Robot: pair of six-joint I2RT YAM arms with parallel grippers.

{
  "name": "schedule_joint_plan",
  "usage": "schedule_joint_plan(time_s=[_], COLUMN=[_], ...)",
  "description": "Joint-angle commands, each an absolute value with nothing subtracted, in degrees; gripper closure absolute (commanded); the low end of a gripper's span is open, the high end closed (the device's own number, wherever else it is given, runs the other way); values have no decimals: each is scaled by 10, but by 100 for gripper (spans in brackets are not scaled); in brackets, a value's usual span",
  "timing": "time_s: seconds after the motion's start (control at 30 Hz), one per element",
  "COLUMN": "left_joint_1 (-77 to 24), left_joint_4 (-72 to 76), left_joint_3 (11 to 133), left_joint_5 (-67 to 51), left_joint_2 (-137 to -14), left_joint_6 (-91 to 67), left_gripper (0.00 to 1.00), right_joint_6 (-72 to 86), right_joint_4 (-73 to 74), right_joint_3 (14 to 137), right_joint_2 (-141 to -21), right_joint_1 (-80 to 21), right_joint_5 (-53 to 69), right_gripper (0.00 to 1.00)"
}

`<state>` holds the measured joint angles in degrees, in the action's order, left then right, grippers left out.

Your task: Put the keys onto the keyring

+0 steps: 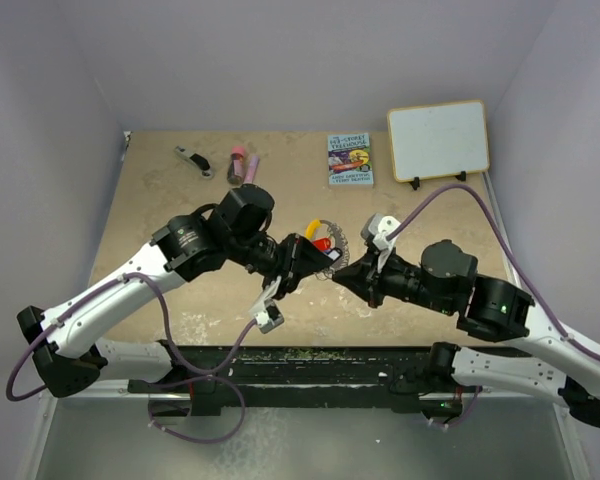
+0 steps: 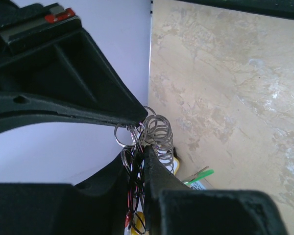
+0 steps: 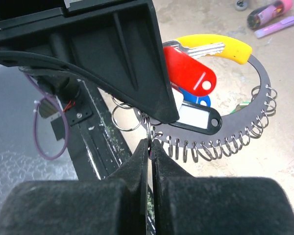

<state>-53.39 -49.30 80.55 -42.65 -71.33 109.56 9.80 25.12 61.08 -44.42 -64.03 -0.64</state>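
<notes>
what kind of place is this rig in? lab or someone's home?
Likely a lab test cell: plain partition walls box in a tan table, with staged props like a book and a small whiteboard.

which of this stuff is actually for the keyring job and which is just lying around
For the job: keyring; red-tagged key; black-tagged key; green key.

Just lying about: book; whiteboard; black-and-silver tool; pink marker; lilac highlighter.
</notes>
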Motion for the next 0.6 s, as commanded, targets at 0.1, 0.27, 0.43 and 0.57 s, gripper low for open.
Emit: schedule_joint_plan(time_s=[0.1, 0.27, 0.43, 0.57], left_joint_1=[-534, -534, -534, -534], left_joint_4=[-314, -234, -206, -178], left_joint_3=[773, 762, 764, 763], left_joint_5=[-431, -418, -414, -414], left_joint_2=[-697, -693, -691, -691], left_joint_6=[958, 859, 796, 756], left_gripper=[95, 95, 95, 95], right_joint_6=[141, 155, 158, 157], right_joint_4=[71, -10, -87, -118], right_joint_3=[582, 531, 496, 486], right_joint_2=[-396, -378, -350, -345], right_joint_1=[-643, -643, -643, -643], right_joint_5=[-47, -72, -104, -118], right_gripper=[100, 100, 100, 100])
